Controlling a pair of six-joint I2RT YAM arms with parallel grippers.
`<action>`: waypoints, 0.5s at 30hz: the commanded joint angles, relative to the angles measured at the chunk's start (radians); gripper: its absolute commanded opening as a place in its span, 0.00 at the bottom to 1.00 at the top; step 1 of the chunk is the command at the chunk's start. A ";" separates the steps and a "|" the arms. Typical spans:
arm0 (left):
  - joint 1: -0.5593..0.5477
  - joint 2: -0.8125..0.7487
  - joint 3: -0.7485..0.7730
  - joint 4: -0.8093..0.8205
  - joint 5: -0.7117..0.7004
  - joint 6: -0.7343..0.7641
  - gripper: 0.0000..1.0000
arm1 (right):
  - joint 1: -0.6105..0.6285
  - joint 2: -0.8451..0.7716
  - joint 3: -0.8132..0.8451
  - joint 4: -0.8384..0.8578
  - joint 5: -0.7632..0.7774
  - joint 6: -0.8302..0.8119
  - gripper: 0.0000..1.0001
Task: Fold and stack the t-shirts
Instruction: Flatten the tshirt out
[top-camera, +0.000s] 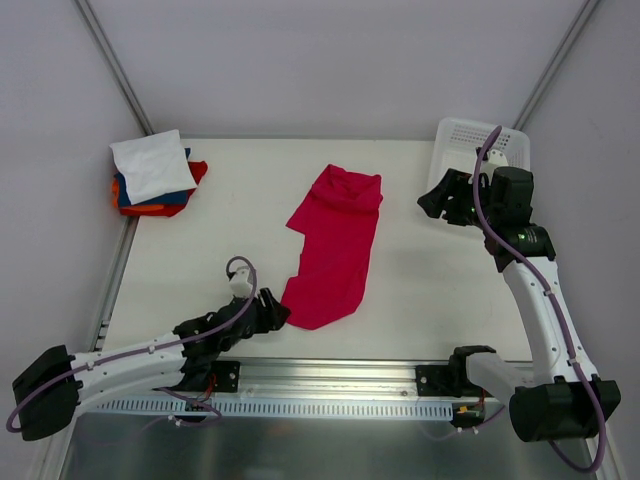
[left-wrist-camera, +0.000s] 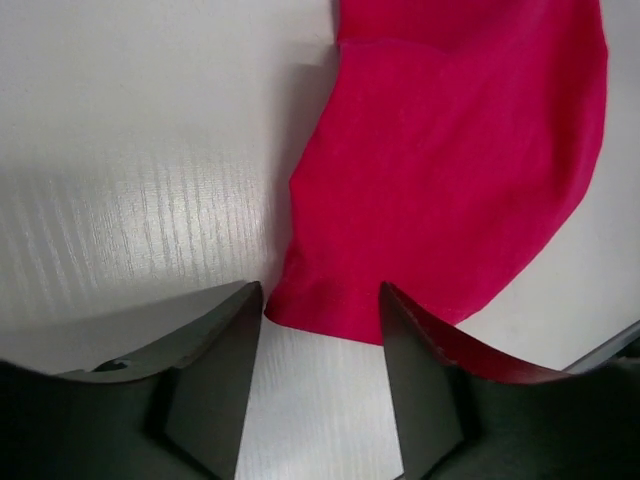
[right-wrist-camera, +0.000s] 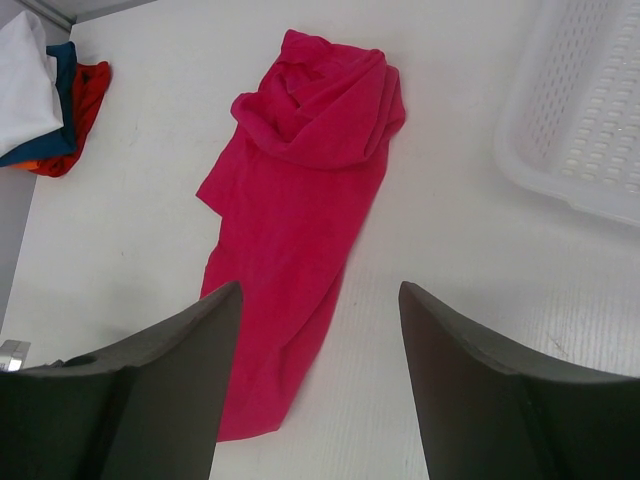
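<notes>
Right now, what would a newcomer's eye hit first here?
The crimson shirt lies unfolded in the middle of the table, bunched at its far end. The left gripper sits open at its near hem; a folded stack, white on top, waits in the far-left corner.

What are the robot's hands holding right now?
Nothing yet. The left gripper is open, with an edge of the red shirt between its fingers; the right gripper is open and empty.

white arms (top-camera: 535, 300), black joints (top-camera: 45, 390), purple cables (top-camera: 476, 195)
</notes>
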 joint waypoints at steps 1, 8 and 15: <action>0.022 0.124 -0.028 0.134 0.079 0.039 0.49 | -0.007 -0.023 0.008 0.036 -0.019 0.008 0.67; 0.028 0.250 0.047 0.133 0.090 0.050 0.15 | -0.009 -0.020 -0.001 0.040 -0.021 0.006 0.67; 0.032 0.146 0.138 -0.159 0.003 0.010 0.00 | 0.001 0.031 -0.020 0.056 -0.036 -0.009 0.68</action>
